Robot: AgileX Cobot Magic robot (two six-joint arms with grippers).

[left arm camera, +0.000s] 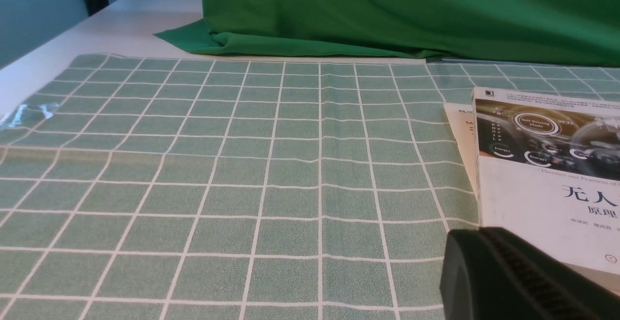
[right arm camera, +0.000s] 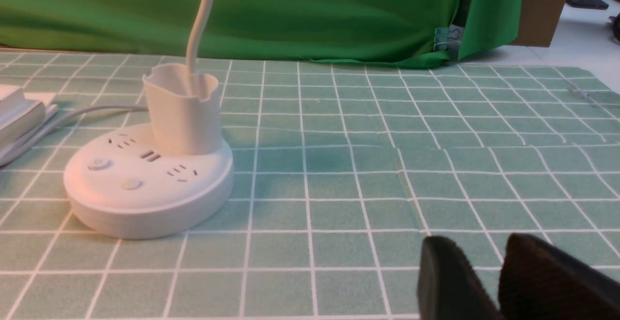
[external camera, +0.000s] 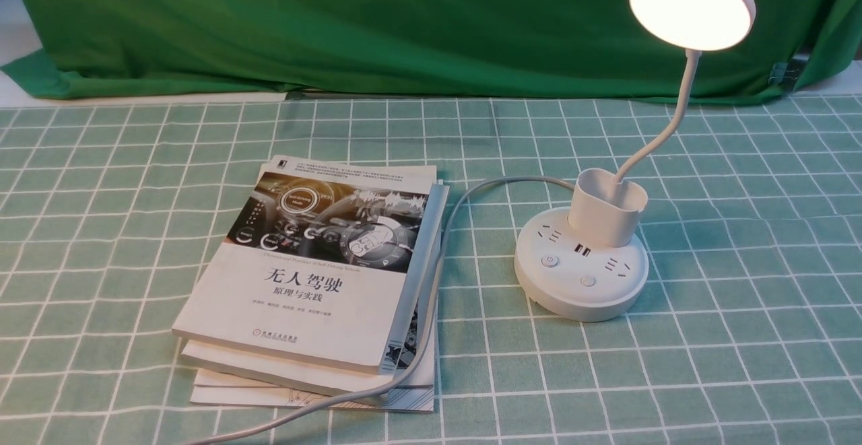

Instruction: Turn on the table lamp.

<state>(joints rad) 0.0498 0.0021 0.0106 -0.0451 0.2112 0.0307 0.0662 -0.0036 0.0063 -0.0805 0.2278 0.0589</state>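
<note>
surface: a table with a pale top, covered over most of its area by a green checked cloth with white grid lines; bare tabletop shows along the far edge and at the far left corner.
room: a bright green backdrop cloth hangs across the far edge of the table and its hem lies on the tabletop; a metal binder clip pinches it near the far right corner; a brown board stands beyond that corner.
table lamp: the table lamp stands on the cloth right of the table's middle, nearer the right edge than the left; its round head glows, held high on the curved neck that rises from the cup-shaped holder.
lamp base: two round buttons and sockets face the near edge.
books: a stack of books lies left of the lamp, near the middle of the table, apart from the base.
cable: a grey cable runs from behind the lamp base, along the right side of the book stack, over its near corner and off the near edge.
left gripper: only one dark finger of the left gripper shows in its wrist view, just above the cloth beside the books; its jaws are shut, holding nothing.
right gripper: the right gripper sits low over the cloth to the lamp's right, well apart from the base; two dark fingers show with a narrow gap between them, holding nothing.
in the way: nothing lies between the right gripper and the lamp base except open cloth.
</note>
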